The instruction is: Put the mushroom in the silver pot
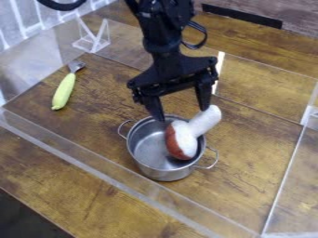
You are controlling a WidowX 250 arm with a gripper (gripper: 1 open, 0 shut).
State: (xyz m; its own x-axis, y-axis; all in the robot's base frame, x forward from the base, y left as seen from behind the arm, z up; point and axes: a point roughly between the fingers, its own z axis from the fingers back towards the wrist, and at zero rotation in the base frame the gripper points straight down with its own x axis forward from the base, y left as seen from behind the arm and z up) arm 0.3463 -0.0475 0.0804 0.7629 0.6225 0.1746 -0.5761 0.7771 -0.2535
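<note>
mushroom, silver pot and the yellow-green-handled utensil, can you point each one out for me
mushroom (187, 136): camera view, on its reddish-brown cap inside the pot.
silver pot (147, 160): camera view, on its front left wall.
yellow-green-handled utensil (63, 91): camera view, on its middle.

We count: one mushroom (188, 133), one silver pot (147, 156), one yellow-green-handled utensil (63, 90), one gripper (181, 104), one wooden table (74, 200), one clear stand (92, 37).
</note>
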